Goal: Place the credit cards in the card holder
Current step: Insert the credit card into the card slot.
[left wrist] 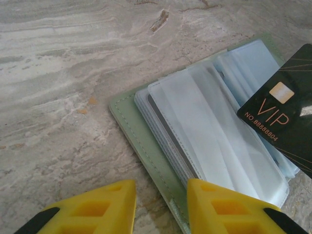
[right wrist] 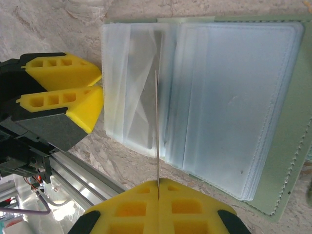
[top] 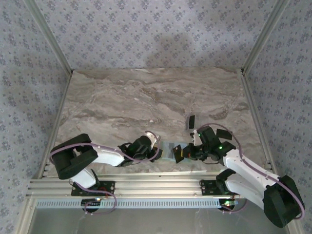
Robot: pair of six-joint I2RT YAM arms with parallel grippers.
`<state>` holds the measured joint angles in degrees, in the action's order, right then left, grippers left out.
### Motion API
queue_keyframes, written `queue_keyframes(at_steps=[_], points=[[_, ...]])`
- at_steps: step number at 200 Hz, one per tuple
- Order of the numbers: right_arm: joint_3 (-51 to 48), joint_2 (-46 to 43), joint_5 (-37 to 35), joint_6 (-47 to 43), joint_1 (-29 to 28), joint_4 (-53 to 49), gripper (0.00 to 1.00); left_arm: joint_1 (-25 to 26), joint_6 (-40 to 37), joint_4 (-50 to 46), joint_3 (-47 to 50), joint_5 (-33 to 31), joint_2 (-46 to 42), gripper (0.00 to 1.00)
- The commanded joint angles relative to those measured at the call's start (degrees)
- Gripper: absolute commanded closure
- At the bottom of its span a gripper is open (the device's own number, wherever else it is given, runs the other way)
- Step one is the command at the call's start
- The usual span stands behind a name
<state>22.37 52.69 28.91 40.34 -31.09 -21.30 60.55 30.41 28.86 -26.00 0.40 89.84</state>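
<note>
Our right end effector is clenched on a credit card. The card's short side points straight out over the open card holder, which lies flat on the counter. We think the card should go straight ahead into a sleeve. Our left end effector sits part open at the holder's edge.

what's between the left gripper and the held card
Right wrist view: clear sleeves of the card holder lie between the left gripper and the edge-on credit card that the right gripper pinches.
</note>
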Motion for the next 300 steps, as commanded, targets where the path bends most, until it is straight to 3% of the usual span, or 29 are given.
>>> queue_keyframes(at_steps=[1, 197, 300], points=[[-0.33, 1.35, 0.05, 1.06, -0.84, 0.98, 1.0, 0.79, -0.42, 0.03, -0.85, 0.31, 1.74, 0.68], [0.22, 14.96, -0.24, 4.48, -1.94, 17.14, 1.0, 3.51, 0.83, 2.18, 0.25, -0.4, 4.91, 0.74], [-2.7, 11.91, -14.26, 10.71, -10.45, 22.24, 1.0, 5.18, 1.49, 2.35, 0.22, -1.28, 5.52, 0.75]])
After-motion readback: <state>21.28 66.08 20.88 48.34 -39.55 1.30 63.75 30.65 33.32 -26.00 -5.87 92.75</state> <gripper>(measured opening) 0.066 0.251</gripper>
